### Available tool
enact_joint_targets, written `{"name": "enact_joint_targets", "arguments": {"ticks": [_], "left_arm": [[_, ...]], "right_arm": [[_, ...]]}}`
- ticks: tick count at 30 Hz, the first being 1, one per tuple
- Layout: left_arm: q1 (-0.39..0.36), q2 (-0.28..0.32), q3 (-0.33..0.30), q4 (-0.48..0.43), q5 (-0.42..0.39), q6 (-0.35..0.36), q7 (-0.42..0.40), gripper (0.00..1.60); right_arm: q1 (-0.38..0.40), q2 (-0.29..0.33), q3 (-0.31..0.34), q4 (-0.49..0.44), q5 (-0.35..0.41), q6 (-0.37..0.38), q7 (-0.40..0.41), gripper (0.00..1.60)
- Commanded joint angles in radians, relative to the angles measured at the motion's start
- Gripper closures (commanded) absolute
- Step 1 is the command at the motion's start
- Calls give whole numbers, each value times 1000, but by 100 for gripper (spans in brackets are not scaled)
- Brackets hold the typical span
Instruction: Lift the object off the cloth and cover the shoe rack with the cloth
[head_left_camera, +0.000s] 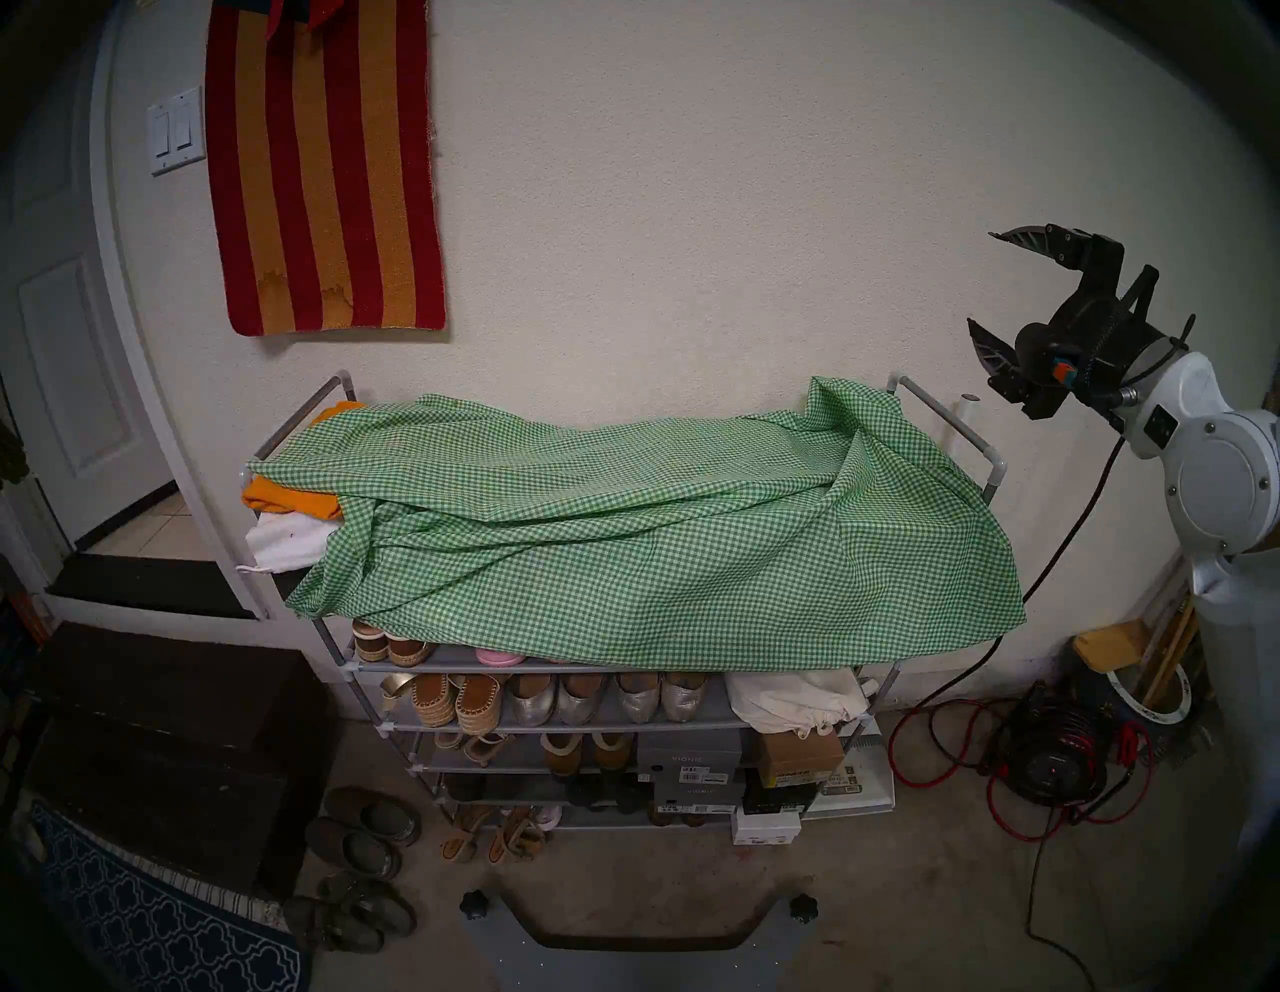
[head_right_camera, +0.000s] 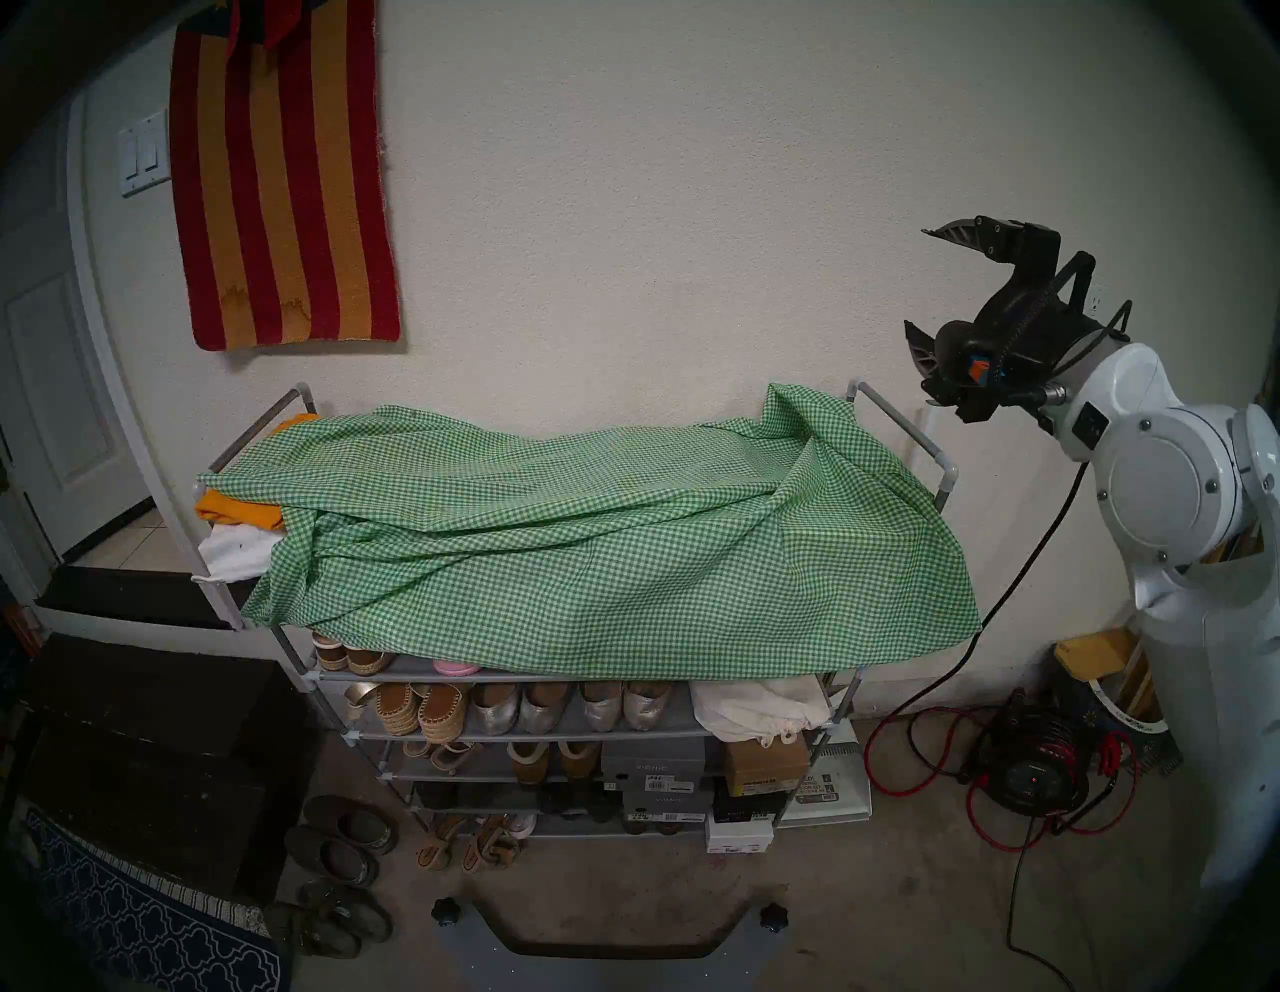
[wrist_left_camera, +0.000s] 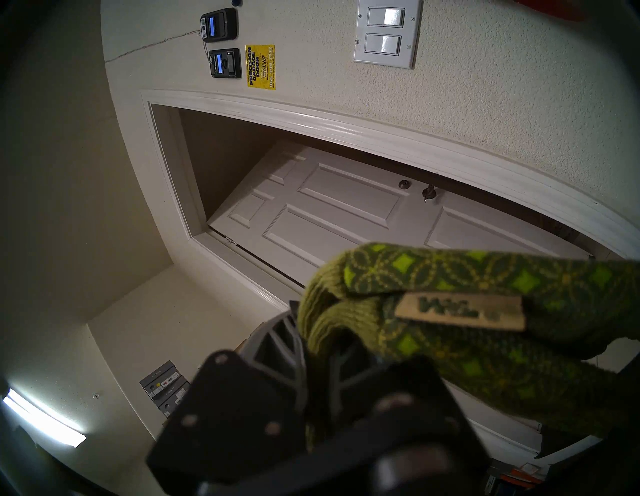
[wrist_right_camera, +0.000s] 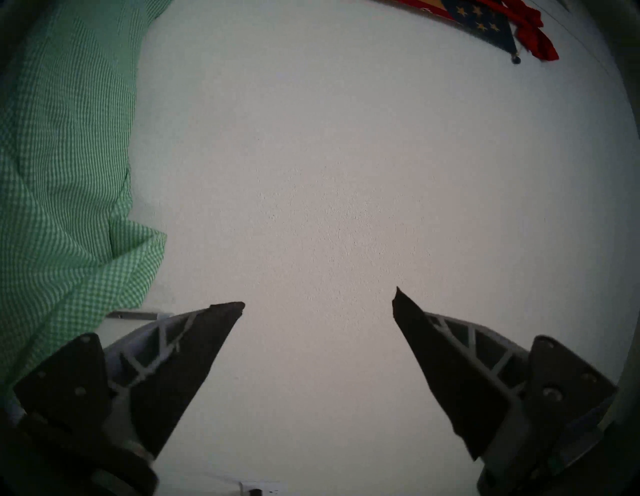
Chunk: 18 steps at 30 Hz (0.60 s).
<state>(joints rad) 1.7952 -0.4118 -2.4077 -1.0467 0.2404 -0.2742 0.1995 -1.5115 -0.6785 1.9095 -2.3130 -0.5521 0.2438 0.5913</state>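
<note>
The green-and-white check cloth (head_left_camera: 623, 526) (head_right_camera: 589, 540) lies rumpled over the top of the grey shoe rack (head_left_camera: 956, 422) (head_right_camera: 893, 422). Its front edge hangs down to the first tier of shoes, and a corner is bunched up at the right rail. The rack's left end stays partly uncovered. In the left wrist view my left gripper (wrist_left_camera: 322, 353) is shut on the olive-green patterned gloves (wrist_left_camera: 467, 277), held up in front of a door; it does not show in the head views. My right gripper (head_left_camera: 983, 280) (head_right_camera: 918, 278) (wrist_right_camera: 319, 297) hangs open and empty beside the rack's right end, with the cloth (wrist_right_camera: 62, 173) close by.
Orange folded fabric (head_left_camera: 291, 495) and a white bag (head_left_camera: 284, 547) lie on the rack's left end. Dark wooden steps stand left, with loose shoes (head_left_camera: 367, 831) on the floor. A red cable and reel (head_left_camera: 1046, 762) lie at the right. A striped rug (head_left_camera: 325, 173) hangs on the wall.
</note>
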Motion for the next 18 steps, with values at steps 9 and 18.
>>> {"name": "enact_joint_targets", "arguments": {"ticks": [9,18], "left_arm": [[-1,-6,-14,-7,4,-11,-10,160],[-5,-10,-17,-9,9,-13,-16,160]], "right_arm": [[39,-83,-126,-14,41,256,41,0],[111,-72,-267,44,-61,215,-30,0]]}}
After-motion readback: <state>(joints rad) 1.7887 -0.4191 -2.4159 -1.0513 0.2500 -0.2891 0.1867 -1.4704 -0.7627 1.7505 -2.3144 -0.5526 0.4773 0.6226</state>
